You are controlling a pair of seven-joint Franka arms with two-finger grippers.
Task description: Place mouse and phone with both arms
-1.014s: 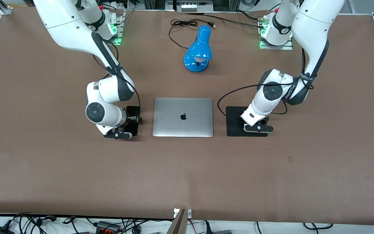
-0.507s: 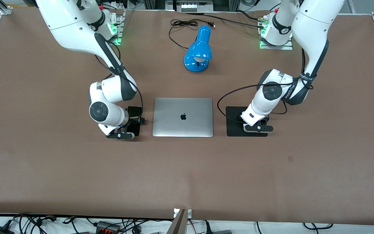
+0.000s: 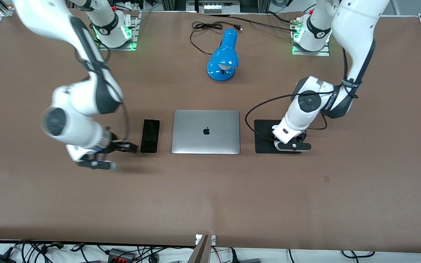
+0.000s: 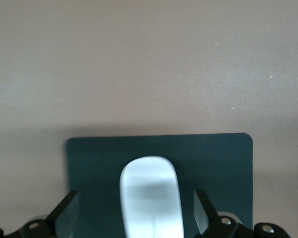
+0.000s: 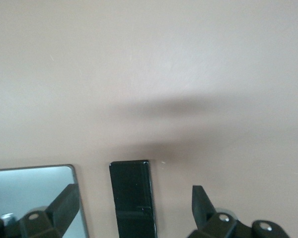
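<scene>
And the right arm has pulled away in the last half second, swinging off the phone toward its own end of the table and up into the air, leaving the phone lying flat and free on the brown table! The right gripper now hangs over bare tabletop just beside the phone's nearer end, fingers spread wide apart with nothing between them; its wrist camera shows the phone's black slab between the two fingers but well below them, untouched. The phone sits lengthwise beside the closed silver laptop, on the side toward the right arm's end, a narrow strip of table between the two, both around the middle of the tabletop, well clear of every edge. Over at the other flank of the laptop, the left gripper has barely shifted, low over the black pad. Its wrist view shows the white mouse resting on that pad, right between the fingers, which stand open with pad visible on either side of the mouse, so no clamp there. The blue lamp stands toward the edge where the arm bases are mounted.
</scene>
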